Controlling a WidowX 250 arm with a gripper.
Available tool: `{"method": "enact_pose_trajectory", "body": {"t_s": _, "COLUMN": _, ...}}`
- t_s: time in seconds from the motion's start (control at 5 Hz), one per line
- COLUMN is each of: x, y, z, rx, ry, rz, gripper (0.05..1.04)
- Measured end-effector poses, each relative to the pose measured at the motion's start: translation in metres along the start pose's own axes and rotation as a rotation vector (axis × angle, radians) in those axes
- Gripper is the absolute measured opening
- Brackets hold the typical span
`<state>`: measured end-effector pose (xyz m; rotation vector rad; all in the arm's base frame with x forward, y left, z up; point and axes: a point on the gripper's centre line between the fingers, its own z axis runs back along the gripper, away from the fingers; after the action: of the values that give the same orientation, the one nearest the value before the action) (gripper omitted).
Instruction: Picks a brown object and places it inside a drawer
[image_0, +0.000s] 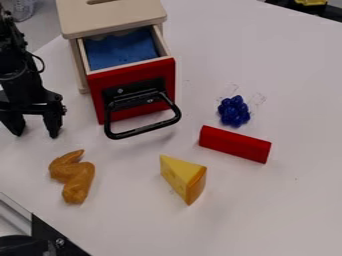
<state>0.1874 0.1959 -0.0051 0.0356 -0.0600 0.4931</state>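
While the pale wooden drawer with the red front (133, 75) stands open, a glossy brown wing-shaped toy (79, 177) lies on the white desk (287, 210)

The drawer juts from a boxy light-wood cabinet (120, 20), whose top bears a dark slot (100, 1); inside the drawer, blue material (120, 50) covers the visible bottom, with an uneven edge towards the back; whether it is cloth or foam, I cannot tell. A black looped handle (143, 130) sticks out from the drawer's red face, above the desk.

The black two-finger gripper (36, 135) hangs at the left edge of the view, fingertips pointing down and spread wide, with a broad gap between them; it is beside the drawer, apart from it, and near the brown toy, which lies outside the drawer.

On the other side of the brown toy sits a yellow cheese-like wedge with an orange-brown rind (180, 175); farther right in the view are a long red block (234, 144) and, near it, a bumpy dark-blue grape-like cluster (234, 111).
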Motion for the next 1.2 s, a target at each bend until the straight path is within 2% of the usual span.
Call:
{"method": "enact_pose_trajectory", "body": {"t_s": 0.2, "x": 0.001, "y": 0.0, "z": 0.001, "rx": 0.001, "ry": -0.003, "rz": 0.002, "gripper": 0.998}}
{"method": "enact_pose_trajectory", "body": {"t_s": 0.4, "x": -0.01, "y": -0.006, "z": 0.009, "rx": -0.056, "ry": -0.004, "rz": -0.036, "gripper": 0.998}}
{"method": "enact_pose_trajectory", "body": {"t_s": 0.6, "x": -0.014, "y": -0.01, "z": 0.037, "rx": -0.092, "ry": -0.073, "rz": -0.073, "gripper": 0.998}}
{"method": "enact_pose_trajectory", "body": {"t_s": 0.8, "x": -0.026, "y": -0.013, "z": 0.062, "rx": -0.125, "ry": -0.116, "rz": -0.099, "gripper": 0.998}}
{"method": "enact_pose_trajectory", "body": {"t_s": 1.0, "x": -0.052, "y": -0.022, "z": 0.075, "rx": -0.141, "ry": -0.133, "rz": -0.158, "gripper": 0.998}}
{"method": "enact_pose_trajectory", "body": {"t_s": 1.2, "x": -0.078, "y": -0.033, "z": 0.066, "rx": -0.1, "ry": -0.109, "rz": -0.23, "gripper": 0.998}}
